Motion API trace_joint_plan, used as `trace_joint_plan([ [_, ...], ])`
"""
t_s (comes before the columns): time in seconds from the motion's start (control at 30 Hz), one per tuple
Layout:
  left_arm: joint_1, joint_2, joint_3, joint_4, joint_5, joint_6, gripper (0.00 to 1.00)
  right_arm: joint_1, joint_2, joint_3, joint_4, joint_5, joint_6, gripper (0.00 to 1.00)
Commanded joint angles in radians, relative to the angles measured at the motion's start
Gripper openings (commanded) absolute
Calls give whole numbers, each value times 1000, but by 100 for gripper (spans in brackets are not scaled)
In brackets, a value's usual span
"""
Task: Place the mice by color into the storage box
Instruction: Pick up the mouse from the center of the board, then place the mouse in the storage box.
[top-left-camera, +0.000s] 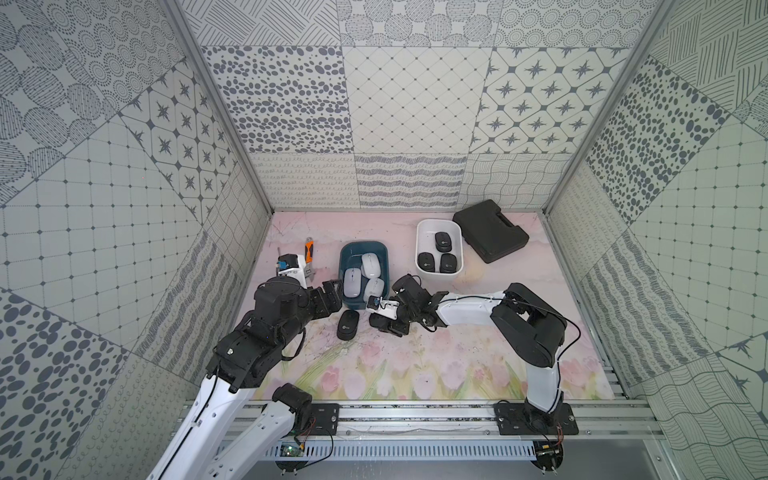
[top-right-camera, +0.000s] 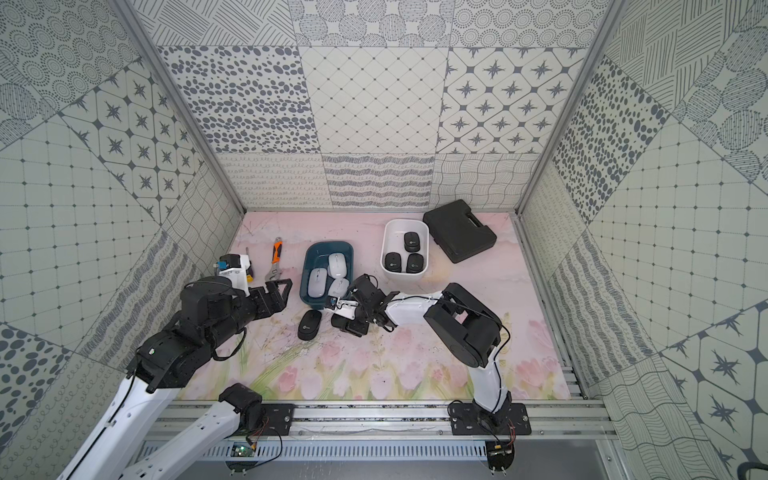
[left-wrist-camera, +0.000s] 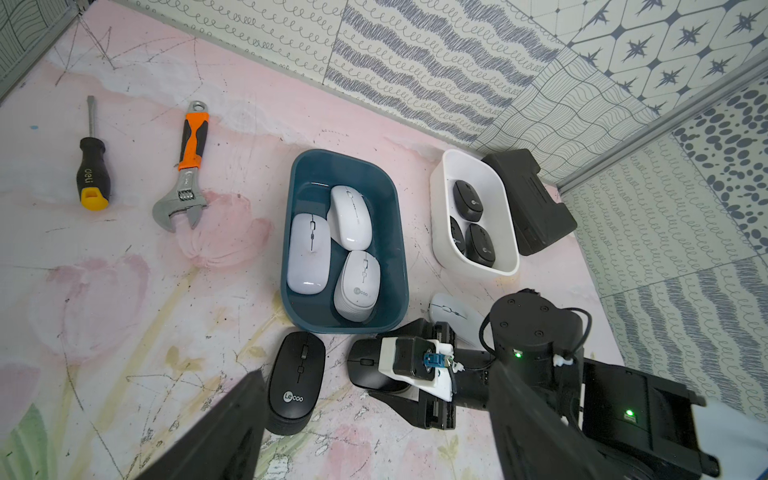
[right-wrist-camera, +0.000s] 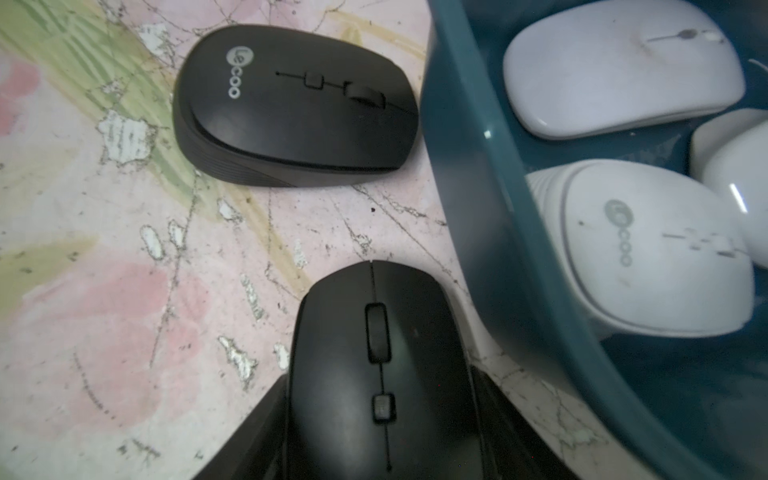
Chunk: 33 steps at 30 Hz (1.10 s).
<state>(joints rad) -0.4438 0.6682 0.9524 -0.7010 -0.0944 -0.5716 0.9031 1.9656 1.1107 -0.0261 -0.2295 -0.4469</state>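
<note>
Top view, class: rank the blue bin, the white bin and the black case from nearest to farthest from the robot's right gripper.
From the right gripper, which grips a black mouse:
1. Blue bin: right beside it, just toward the back wall.
2. White bin: farther back, toward the robot's right.
3. Black case: farthest, near the back right corner.

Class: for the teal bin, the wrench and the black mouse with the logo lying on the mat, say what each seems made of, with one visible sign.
Teal bin: probably moulded plastic, glossy; light glints on its smooth rounded rim.
Wrench: bare grey metal head, dull sheen; handle sleeved orange-and-black, likely rubber or plastic.
Black mouse: plastic, matte top with little reflection, ribbed sides.
</note>
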Motion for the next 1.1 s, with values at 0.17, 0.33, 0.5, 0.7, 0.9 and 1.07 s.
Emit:
trace_joint_plan([
  [0.17,-1,-9,-6,-35,-31,15,87,26,-66,-76,39,177,138,56],
  [0.33,-1,-11,-8,-35,-33,10,87,46,-138,-122,36,283,236,56],
  [0.5,-1,-10,-14,-29,-36,7,87,57,-245,-181,23,357,345,56],
  [0.7,-1,-7,-15,-21,-36,7,87,58,-365,-177,-34,430,441,56],
  [0.9,-1,-7,-16,-22,-31,1,87,50,-406,-93,-116,552,511,59],
  [1.07,-1,-6,-10,-30,-35,5,87,4,-408,-16,-153,590,553,59],
])
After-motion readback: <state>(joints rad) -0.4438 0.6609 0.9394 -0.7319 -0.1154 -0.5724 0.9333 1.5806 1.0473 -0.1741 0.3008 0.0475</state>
